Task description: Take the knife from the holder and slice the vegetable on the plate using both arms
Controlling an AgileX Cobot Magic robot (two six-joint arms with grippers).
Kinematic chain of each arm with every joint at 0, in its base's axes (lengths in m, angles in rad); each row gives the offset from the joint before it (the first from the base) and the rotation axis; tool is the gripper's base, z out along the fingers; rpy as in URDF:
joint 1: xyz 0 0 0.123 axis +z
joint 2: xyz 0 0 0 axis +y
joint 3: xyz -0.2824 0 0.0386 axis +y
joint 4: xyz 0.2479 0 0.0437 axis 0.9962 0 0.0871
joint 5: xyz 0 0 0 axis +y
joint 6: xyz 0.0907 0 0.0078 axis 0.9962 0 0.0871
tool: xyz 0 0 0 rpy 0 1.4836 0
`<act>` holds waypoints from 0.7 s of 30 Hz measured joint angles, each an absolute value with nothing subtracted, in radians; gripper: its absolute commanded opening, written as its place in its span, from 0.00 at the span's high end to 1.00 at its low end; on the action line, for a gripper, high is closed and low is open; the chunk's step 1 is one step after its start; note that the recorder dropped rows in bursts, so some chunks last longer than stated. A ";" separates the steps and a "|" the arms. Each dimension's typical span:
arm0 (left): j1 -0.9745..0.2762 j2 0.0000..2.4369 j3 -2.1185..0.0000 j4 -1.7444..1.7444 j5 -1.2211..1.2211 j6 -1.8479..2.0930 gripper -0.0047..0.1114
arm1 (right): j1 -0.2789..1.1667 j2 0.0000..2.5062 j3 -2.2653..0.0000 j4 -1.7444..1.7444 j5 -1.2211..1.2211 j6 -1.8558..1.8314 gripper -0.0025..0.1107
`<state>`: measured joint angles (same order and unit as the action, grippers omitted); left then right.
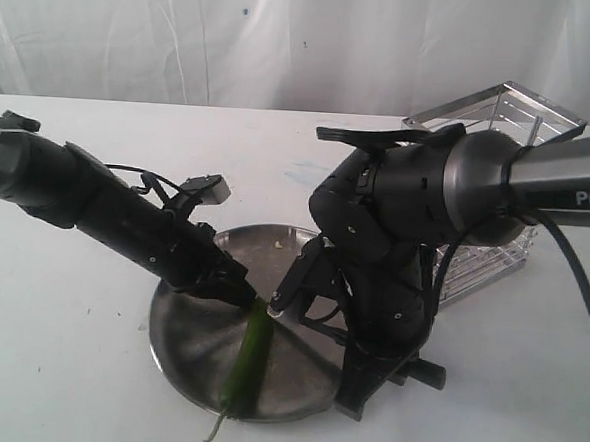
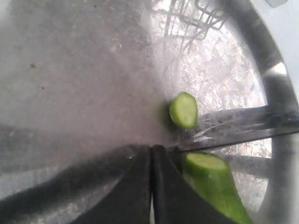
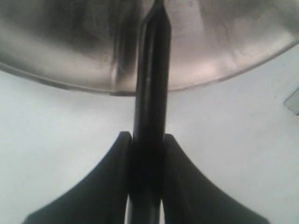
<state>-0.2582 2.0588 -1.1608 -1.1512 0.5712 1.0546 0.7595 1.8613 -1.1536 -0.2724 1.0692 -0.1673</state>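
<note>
The green chilli [image 1: 248, 363] lies on the steel plate [image 1: 182, 344], stem toward the front rim. My left gripper [image 1: 242, 293] is shut, with its tips down at the chilli's cut far end. In the left wrist view the shut fingers [image 2: 140, 186] have nothing between them. The chilli [image 2: 212, 184] lies right beside them, and a cut-off slice [image 2: 183, 109] lies past the dark blade [image 2: 243, 126]. My right gripper [image 1: 351, 383] is by the plate's right rim, shut on the knife [image 3: 150, 93]. The blade [image 1: 303, 337] reaches across the plate [image 3: 70, 56] to the cut end.
The empty wire holder [image 1: 501, 123] stands at the back right, behind the right arm. Tiny pale bits [image 1: 279, 243] lie near the plate's far rim. White table surrounds the plate and a white curtain hangs behind.
</note>
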 measured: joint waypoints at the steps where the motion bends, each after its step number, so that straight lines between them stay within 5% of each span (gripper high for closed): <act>1: -0.258 2.054 -1.161 -1.149 0.569 1.055 0.96 | 0.759 1.861 -1.154 -0.272 1.071 -0.167 0.98; 21: -0.185 1.844 -1.154 -1.000 0.579 1.049 0.96 | 0.759 1.786 -1.163 -0.329 1.060 -0.054 0.98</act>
<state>-0.1855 1.8443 -1.1537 -0.9998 0.5787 1.0490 0.7595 1.7865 -1.1625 -0.3292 1.0604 -0.0536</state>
